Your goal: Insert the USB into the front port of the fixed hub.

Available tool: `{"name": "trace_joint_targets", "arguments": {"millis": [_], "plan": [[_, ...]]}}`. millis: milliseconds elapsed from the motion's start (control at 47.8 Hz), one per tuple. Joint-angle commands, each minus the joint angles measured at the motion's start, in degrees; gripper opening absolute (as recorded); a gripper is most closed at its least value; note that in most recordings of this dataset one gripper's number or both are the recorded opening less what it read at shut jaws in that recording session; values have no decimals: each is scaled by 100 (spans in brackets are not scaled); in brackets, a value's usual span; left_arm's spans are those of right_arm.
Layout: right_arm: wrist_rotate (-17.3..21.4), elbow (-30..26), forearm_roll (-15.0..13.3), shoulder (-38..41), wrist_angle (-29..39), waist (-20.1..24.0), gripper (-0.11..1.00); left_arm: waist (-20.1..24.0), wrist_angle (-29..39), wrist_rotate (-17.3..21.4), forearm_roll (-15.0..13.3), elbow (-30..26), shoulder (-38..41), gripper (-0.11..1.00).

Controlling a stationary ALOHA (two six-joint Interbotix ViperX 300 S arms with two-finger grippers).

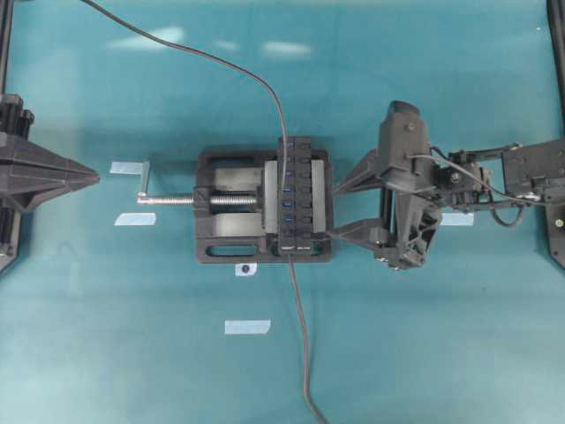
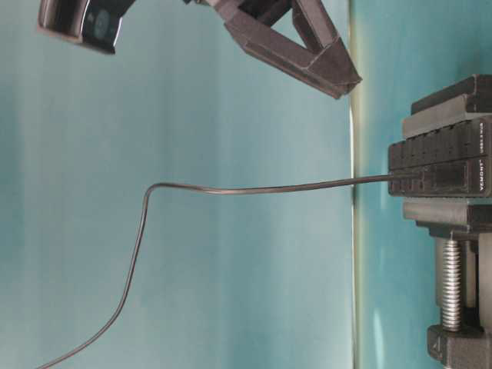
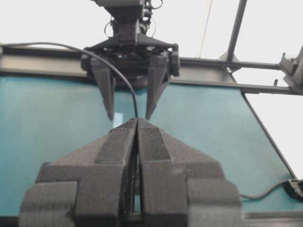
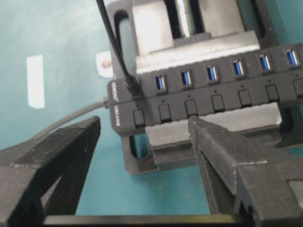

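Overhead view: fixed hub [image 1: 296, 196] clamped in black vise [image 1: 231, 205] mid-table. Right wrist view: USB [image 4: 131, 85] already seated in the hub's end slot, cable running up and away. Right gripper [image 1: 332, 210] fingers spread wide, empty, just beside the hub. Left gripper [image 1: 92, 176] pressed together, holding nothing, well apart at the left edge.

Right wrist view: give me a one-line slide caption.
USB plugged into the end port of the vise-held hub, open right gripper empty just in front.

Robotics lab: teal bench [image 1: 132, 353], clamped vise [image 1: 231, 203].
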Motion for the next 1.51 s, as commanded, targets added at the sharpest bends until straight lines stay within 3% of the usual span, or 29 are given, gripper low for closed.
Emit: {"name": "trace_joint_targets", "arguments": {"millis": [0,1088,1486], "plan": [[26,-9,-9,-132,-316,9,79,0,-35,-9,18,-35,-35,0],[53,650,-9,-791,-492,0,79,35,-26,-35,18,193,-255,0],[53,703,-9,-791,-536,18,79,35,-26,-237,18,193,-220,0]]}}
